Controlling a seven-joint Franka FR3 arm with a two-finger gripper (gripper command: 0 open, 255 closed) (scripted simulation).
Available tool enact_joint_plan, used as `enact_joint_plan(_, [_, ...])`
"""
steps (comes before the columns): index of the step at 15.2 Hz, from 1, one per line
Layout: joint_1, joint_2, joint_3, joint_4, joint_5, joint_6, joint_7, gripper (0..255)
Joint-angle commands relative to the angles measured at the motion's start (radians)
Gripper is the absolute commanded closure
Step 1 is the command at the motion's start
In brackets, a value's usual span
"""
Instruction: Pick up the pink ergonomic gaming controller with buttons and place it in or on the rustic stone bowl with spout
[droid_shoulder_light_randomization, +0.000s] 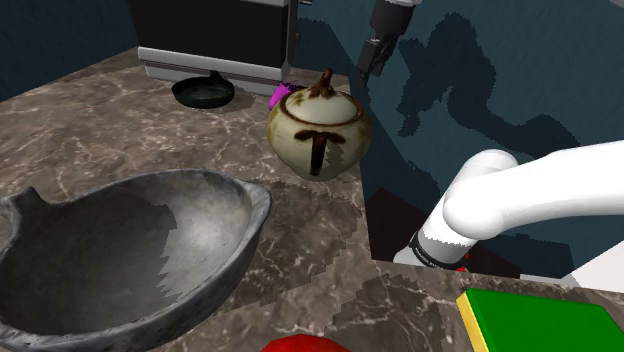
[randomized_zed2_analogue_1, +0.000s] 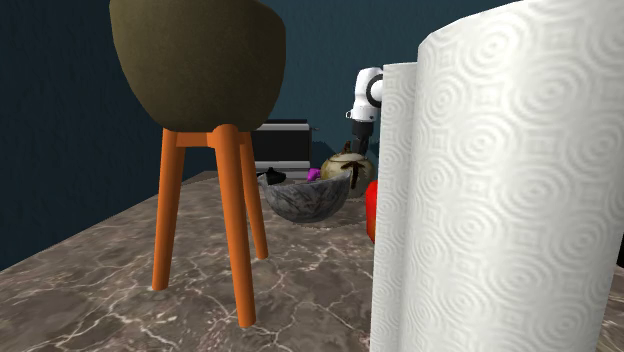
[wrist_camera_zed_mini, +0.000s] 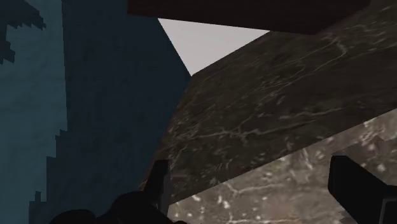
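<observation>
The pink controller (droid_shoulder_light_randomization: 280, 96) peeks out behind a round ceramic lidded jar (droid_shoulder_light_randomization: 318, 125), which hides most of it; it appears as a small pink spot (randomized_zed2_analogue_1: 313, 174) in the second exterior view. The grey stone bowl with spout (droid_shoulder_light_randomization: 120, 250) sits near the front of the marble counter, at the shoulder view's lower left. My gripper (droid_shoulder_light_randomization: 367, 66) hangs in the air above and to the right of the jar, apart from the controller. In the wrist view its fingers (wrist_camera_zed_mini: 159, 181) stand wide apart over the marble with nothing between them, so the gripper (wrist_camera_zed_mini: 254, 191) is open.
A black pan (droid_shoulder_light_randomization: 203, 92) and a dark appliance (droid_shoulder_light_randomization: 215, 40) stand at the counter's back. A green and yellow block (droid_shoulder_light_randomization: 545, 320) and a red thing (droid_shoulder_light_randomization: 305, 345) lie at the front. A pot on orange legs and a paper towel roll (randomized_zed2_analogue_1: 500, 190) fill the second exterior view's foreground.
</observation>
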Motion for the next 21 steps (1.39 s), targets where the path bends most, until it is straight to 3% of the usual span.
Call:
enact_joint_plan(1, [0.0, 0.0, 0.0, 0.0, 0.0, 0.0, 0.0, 0])
enact_joint_plan(14, [0.108, 0.305, 0.199, 0.298, 0.175, -0.088, 0.192, 0])
enact_joint_plan(21, [0.112, 0.293, 0.206, 0.208, 0.182, -0.011, 0.191, 0])
